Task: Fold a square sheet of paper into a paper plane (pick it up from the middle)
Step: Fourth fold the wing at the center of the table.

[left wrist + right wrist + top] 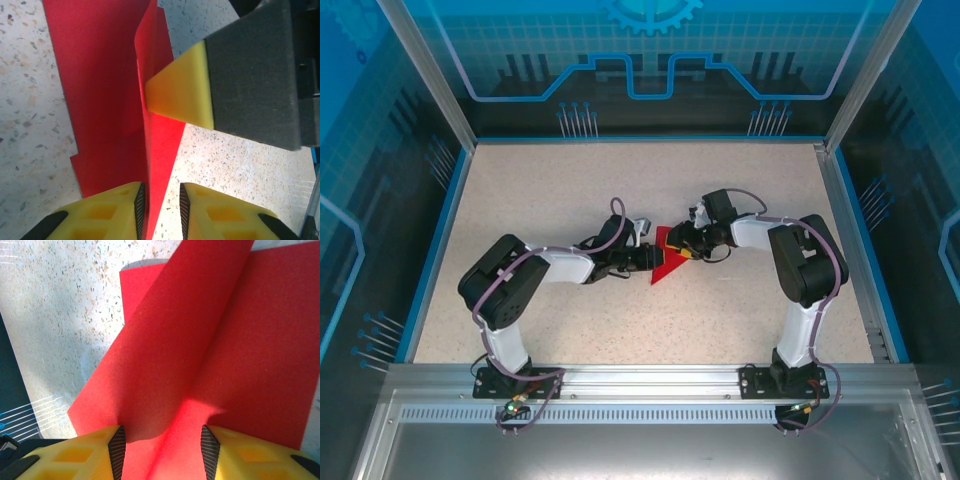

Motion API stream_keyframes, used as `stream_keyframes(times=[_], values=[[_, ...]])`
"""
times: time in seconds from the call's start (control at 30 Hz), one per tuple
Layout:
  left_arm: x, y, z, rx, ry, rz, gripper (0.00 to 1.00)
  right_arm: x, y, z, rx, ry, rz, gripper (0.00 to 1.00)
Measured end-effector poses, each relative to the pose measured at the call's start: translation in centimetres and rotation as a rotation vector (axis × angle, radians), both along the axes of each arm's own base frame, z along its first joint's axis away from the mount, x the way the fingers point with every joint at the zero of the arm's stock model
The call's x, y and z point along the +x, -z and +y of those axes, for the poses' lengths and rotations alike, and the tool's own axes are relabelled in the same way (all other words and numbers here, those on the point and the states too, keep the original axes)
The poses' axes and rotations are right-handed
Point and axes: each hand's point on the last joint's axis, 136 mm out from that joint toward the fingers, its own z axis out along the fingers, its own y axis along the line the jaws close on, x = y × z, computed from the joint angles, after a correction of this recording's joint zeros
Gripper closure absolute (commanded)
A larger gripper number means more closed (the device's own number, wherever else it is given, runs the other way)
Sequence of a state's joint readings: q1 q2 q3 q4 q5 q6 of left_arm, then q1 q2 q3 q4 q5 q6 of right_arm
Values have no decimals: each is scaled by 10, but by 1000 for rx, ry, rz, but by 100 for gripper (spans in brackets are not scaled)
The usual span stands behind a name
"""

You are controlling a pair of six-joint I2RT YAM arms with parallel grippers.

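The left arm (pixel 505 290) and right arm (pixel 805 260) reach inward from their bases at the near edge of the worktop (pixel 570 180), elbows out to the sides, wrists almost meeting near the middle. The left claw (pixel 645 258) points right, held low, its yellow fingers (pixel 115 210) parted by a narrow gap. The right claw (pixel 682 243) faces it, jaws set wider apart, one yellow fingertip (pixel 180 92) just ahead of the left claw.

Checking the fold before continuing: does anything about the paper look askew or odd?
Yes. The red sheet of paper lies uneven at the table's middle: one flap stands up curled, not creased flat, with the right gripper's yellow fingertip against it.
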State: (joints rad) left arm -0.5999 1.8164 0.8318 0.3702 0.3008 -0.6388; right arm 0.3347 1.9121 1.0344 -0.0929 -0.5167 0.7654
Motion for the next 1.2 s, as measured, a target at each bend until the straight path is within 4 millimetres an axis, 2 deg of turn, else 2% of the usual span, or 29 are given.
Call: stream_keyframes(times=[0.37, 0.57, 0.67, 1.2], values=[[0, 18, 4, 7, -38, 77, 76, 0, 0, 0, -2, -6, -2, 53], [2, 24, 3, 6, -49, 102, 84, 0, 0, 0, -4, -7, 0, 53], [3, 24, 3, 3, -48, 105, 88, 0, 0, 0, -3, -13, -5, 53], [6, 22, 4, -37, -83, 108, 89, 0, -20, 9, -10, -71, -57, 54]])
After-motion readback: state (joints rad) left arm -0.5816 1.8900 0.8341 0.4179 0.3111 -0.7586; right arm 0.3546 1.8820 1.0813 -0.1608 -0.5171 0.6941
